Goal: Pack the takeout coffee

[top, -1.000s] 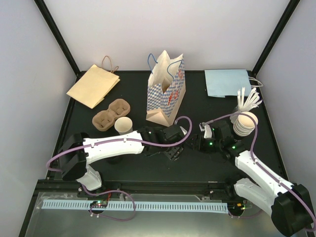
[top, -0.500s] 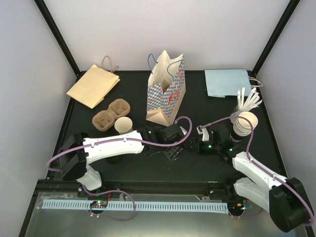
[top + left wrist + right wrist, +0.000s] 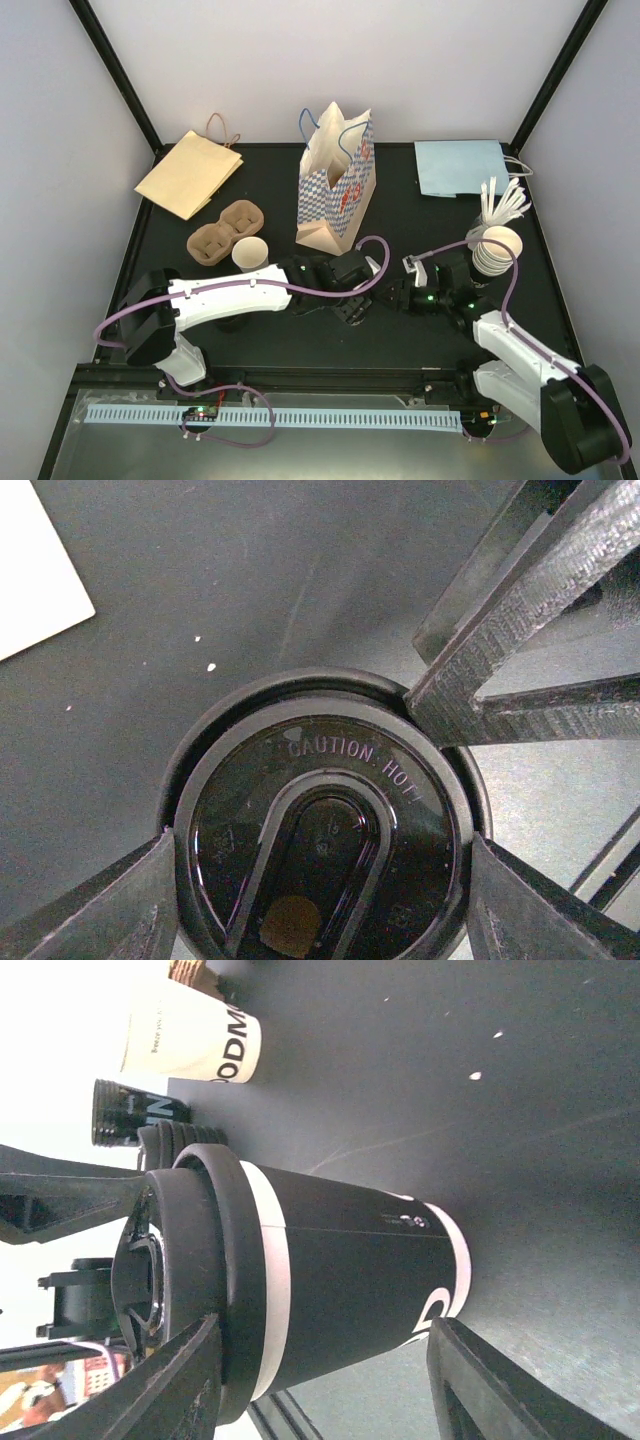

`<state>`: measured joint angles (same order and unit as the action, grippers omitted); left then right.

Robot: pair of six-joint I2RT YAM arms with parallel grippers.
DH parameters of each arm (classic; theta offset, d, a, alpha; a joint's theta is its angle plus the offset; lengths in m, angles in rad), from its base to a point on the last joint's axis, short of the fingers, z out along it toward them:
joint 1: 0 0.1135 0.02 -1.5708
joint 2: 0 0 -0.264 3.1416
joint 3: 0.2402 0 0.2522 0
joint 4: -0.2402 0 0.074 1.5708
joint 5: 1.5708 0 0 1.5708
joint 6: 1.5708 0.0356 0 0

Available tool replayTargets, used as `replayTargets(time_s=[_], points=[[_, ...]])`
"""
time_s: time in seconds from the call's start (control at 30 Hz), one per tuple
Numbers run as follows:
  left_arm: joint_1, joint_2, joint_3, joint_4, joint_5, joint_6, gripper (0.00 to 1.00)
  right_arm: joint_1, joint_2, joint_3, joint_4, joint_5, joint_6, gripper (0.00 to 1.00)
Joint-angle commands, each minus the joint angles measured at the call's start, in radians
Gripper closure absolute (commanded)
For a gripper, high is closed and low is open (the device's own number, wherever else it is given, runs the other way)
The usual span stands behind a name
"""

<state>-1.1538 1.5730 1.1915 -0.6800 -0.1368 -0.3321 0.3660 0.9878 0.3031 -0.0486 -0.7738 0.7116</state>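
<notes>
The checkered bag point(image 3: 338, 195) blocked the far side, white cup point(image 3: 250, 254) the left, cup stack point(image 3: 497, 250) the right; near mat point(image 3: 400, 340) lay open.

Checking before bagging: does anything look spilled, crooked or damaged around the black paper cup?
Nothing stands out. The black paper cup stands upright, its black plastic lid sits level on the rim, and the black mat around it looks dry, with only a few white specks.

White walls point(image 3: 350, 60) close in left, far and right — black posts point(image 3: 115, 70) at the far corners. Black table point(image 3: 270, 180), evenly lit.
</notes>
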Motion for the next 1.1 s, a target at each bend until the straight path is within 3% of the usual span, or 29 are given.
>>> replayTargets(time_s=[0.0,0.37,1.07], points=[[0.001,0.010,-0.025,-0.043,0.103,0.020,0.33,-0.016,-0.076,0.055,-0.227,0.177,-0.072,0.42],[0.005,-0.001,-0.019,-0.056,0.139,0.189,0.33,-0.017,-0.089,0.107,-0.091,0.073,-0.100,0.40],[0.007,0.031,-0.004,-0.051,0.151,0.196,0.33,-0.016,0.157,0.039,-0.074,0.037,-0.179,0.42]])
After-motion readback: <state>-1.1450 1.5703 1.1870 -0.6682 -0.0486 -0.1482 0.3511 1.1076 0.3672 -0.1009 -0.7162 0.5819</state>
